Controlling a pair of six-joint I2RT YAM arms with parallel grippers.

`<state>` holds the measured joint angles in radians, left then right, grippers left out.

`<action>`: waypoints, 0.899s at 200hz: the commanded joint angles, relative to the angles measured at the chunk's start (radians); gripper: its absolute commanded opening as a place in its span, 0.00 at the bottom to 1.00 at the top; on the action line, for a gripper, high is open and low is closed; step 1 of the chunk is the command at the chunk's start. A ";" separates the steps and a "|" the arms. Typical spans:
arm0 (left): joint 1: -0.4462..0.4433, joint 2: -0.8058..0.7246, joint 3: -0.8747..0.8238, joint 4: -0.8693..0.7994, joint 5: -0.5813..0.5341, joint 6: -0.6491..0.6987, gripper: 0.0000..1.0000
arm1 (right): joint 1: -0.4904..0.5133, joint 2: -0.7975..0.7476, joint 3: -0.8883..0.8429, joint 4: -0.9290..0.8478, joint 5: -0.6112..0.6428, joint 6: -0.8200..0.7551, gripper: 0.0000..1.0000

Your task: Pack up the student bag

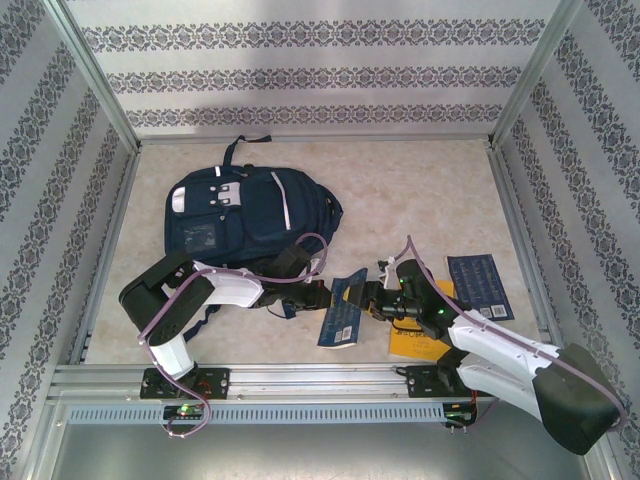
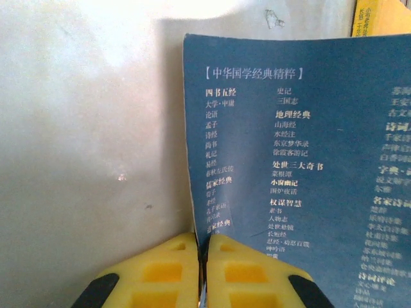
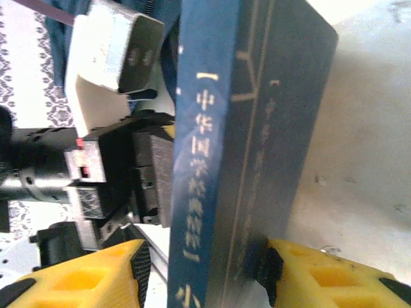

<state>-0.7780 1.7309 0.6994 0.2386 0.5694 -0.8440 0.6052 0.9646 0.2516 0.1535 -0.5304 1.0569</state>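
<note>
The student bag (image 1: 245,210), navy with white stripes, lies flat at the back left of the table. Just in front of it a blue book (image 1: 343,315) is held tilted between both grippers. My left gripper (image 1: 318,298) is shut on the near edge of the blue book's cover (image 2: 308,160), its yellow fingertips (image 2: 173,256) pinched together on it. My right gripper (image 1: 372,300) straddles the book's spine (image 3: 237,128) from the other side. Its right pad (image 3: 273,273) touches the cover, while a small gap separates the left finger (image 3: 96,276) from the spine.
A yellow book (image 1: 420,342) lies under my right arm, its corner also seen past the blue book (image 2: 385,16). A second blue book (image 1: 480,285) lies flat at the right. Patterned walls close in the table on three sides, and a metal rail (image 1: 300,380) runs along the front.
</note>
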 commanded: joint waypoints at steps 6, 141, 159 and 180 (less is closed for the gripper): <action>-0.021 0.009 -0.029 -0.044 -0.021 0.001 0.09 | 0.010 0.036 0.005 -0.009 0.019 -0.054 0.52; 0.052 -0.509 0.038 -0.458 -0.162 0.166 0.70 | -0.032 -0.197 0.165 -0.178 0.046 -0.252 0.03; 0.089 -0.590 0.040 -0.442 -0.091 0.176 0.78 | -0.035 -0.266 0.200 -0.162 0.004 -0.300 0.00; 0.105 -0.655 0.045 -0.396 -0.010 0.210 0.83 | -0.035 -0.294 0.245 -0.133 -0.069 -0.329 0.00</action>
<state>-0.6933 1.1328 0.7189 -0.1398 0.4641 -0.7010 0.5777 0.7036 0.4301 -0.0185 -0.5037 0.8085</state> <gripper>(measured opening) 0.808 0.147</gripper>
